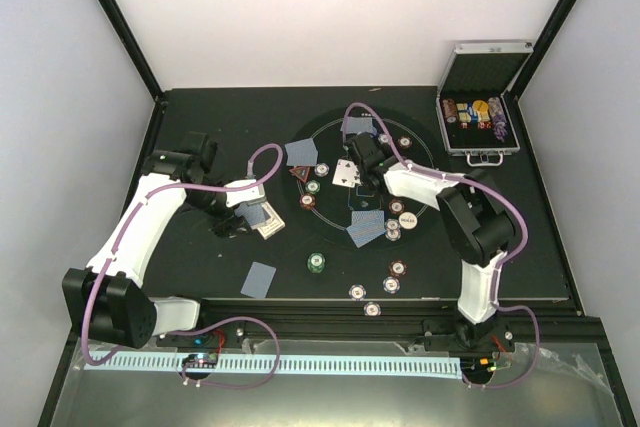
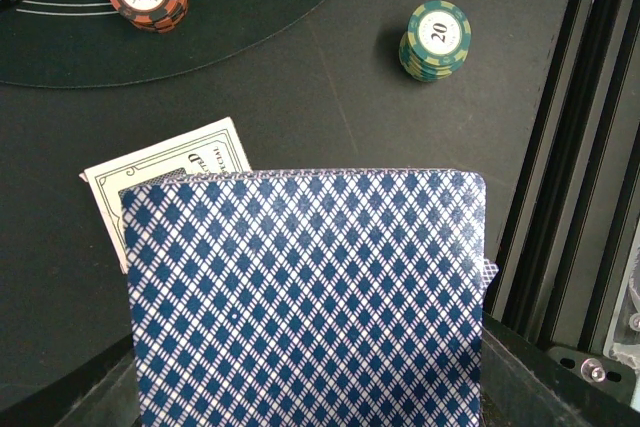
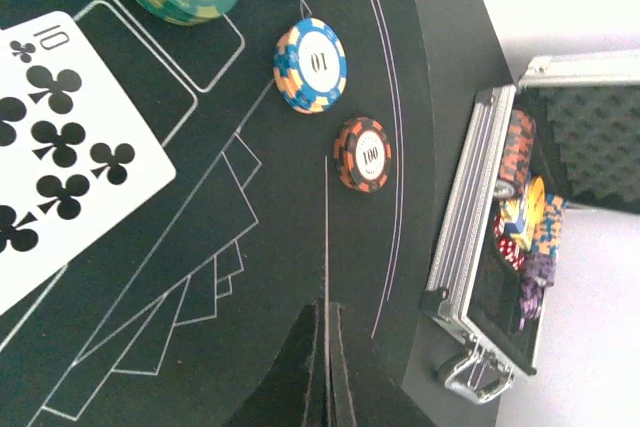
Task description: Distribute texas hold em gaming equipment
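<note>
a green chip stack (image 2: 435, 39) lies ahead; my left gripper (image 1: 253, 215) clamps the blue-backed cards (image 2: 310, 297), my right gripper (image 3: 328, 319) is pressed together.

The left arm (image 1: 140, 222) and the right arm (image 1: 482, 287) both have glossy white shells over their long links, broken up by chunky matt black joint housings (image 1: 100, 307). A lilac cable (image 1: 268, 149) runs along each arm, looping free in places and curling round the black bases (image 1: 203, 349), where small red parts show. The right hand (image 3: 326, 312) has plain black fingers (image 3: 300, 372) that taper to narrow tips.
</note>
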Robot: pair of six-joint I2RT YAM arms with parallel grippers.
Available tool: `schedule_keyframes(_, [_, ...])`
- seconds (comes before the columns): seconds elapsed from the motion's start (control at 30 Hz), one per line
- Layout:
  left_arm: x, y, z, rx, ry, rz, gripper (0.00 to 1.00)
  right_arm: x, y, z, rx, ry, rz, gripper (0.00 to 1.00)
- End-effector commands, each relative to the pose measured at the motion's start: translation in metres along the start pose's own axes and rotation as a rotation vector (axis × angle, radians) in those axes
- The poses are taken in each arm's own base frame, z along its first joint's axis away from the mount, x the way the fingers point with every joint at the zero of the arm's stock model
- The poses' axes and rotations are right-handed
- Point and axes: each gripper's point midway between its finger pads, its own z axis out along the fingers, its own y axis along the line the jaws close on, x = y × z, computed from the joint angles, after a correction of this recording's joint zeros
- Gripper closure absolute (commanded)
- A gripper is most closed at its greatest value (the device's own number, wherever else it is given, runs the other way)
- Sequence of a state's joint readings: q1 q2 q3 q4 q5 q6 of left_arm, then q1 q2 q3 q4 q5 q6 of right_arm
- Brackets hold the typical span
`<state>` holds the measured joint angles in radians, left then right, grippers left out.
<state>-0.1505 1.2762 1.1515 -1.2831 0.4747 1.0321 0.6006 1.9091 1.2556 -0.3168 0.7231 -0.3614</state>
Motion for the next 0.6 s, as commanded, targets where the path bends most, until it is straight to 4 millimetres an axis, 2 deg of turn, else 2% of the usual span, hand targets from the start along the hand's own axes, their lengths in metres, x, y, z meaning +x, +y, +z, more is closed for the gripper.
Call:
schedule_keyframes(0.0, [-0.004, 0.003, -0.008, -0.029, -0.012, 0.002, 0.99, -0.028, -0.007, 0.001, 0.106, -0.111, -0.045, 0.99])
schedule_keyframes(0.13, [-0.003, 0.004, -0.008, -0.033, -0.009, 0.003, 0.99, -0.021, 0.017, 0.016, 0.049, -0.074, -0.089, 0.99])
schedule_keyframes(0.33, [-0.006, 0.007, -0.01, -0.041, -0.011, 0.003, 0.99, -0.007, 0.046, 0.019, -0.069, -0.04, -0.107, 0.95])
schedule_keyframes(0.47, [-0.008, 0.007, -0.011, -0.042, -0.016, 0.005, 0.98, 0.003, 0.056, 0.015, -0.13, -0.02, -0.11, 0.82])
schedule_keyframes(0.57, [-0.009, 0.008, -0.012, -0.044, -0.018, 0.005, 0.99, 0.007, 0.063, 0.007, -0.187, -0.017, -0.103, 0.66])
